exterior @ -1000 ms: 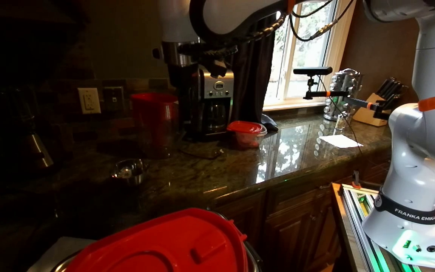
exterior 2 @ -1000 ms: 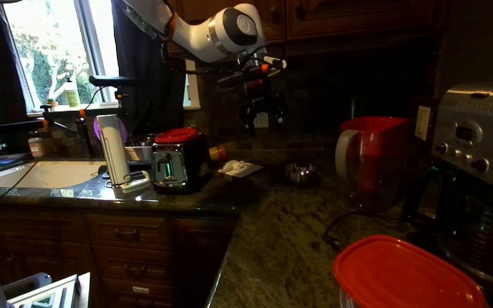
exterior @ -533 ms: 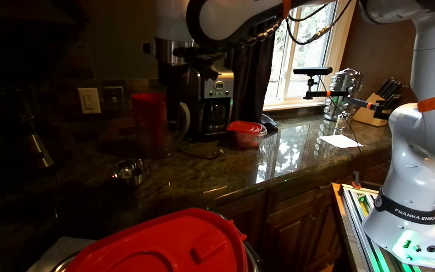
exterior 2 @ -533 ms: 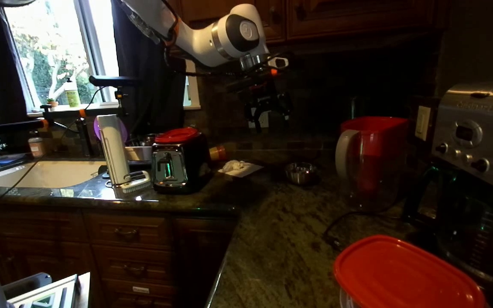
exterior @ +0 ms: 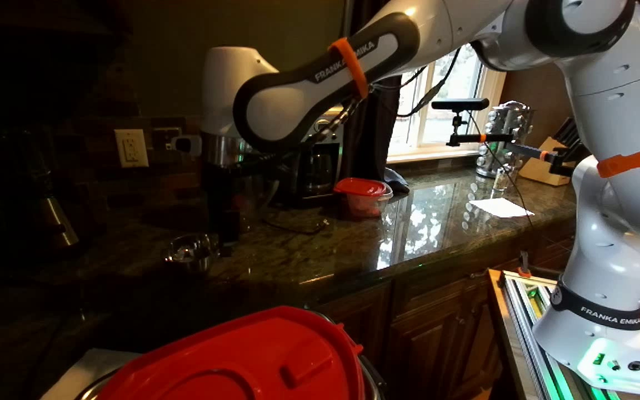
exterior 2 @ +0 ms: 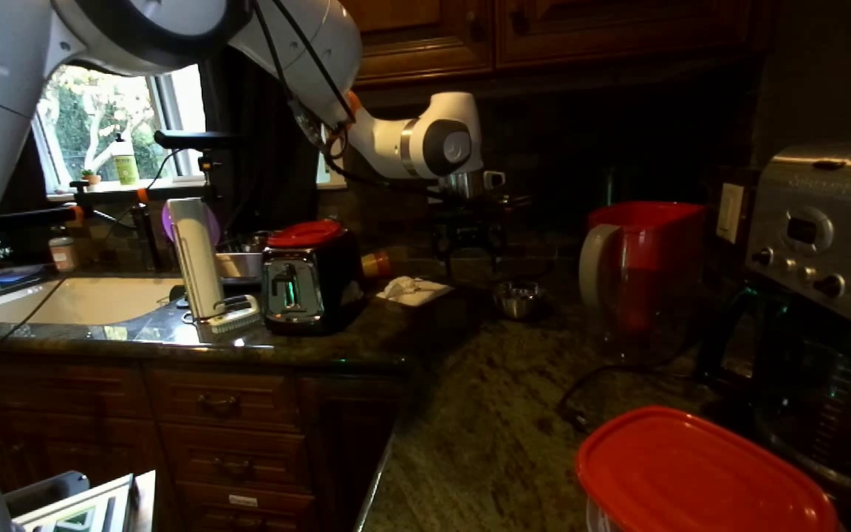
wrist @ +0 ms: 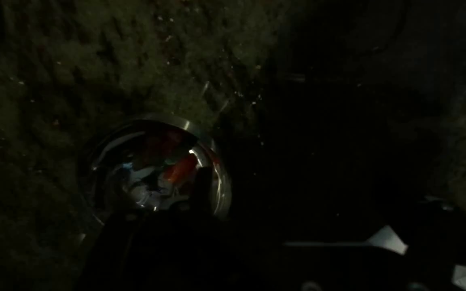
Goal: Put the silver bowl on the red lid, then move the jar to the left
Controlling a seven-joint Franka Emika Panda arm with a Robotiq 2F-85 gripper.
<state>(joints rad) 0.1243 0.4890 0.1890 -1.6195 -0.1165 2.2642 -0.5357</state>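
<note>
Wrist view: small round shiny silver metal bowl [wrist: 146, 167], left of centre, upright on a dark mottled stone table [wrist: 39, 109].
Black two-fingered tool [exterior 2: 471, 267]: in an exterior view, mid-frame, spread, above and left of the bowl; contact cannot be told.
Flat, round-cornered red plastic lid [exterior 2: 702, 473]: lower right of that frame, on a clear tub [exterior 2: 597, 519], well apart from the bowl.
Tall, glossy, pale-handled red-and-clear jar [exterior 2: 646, 273]: right of centre, upright, near the bowl.
</note>
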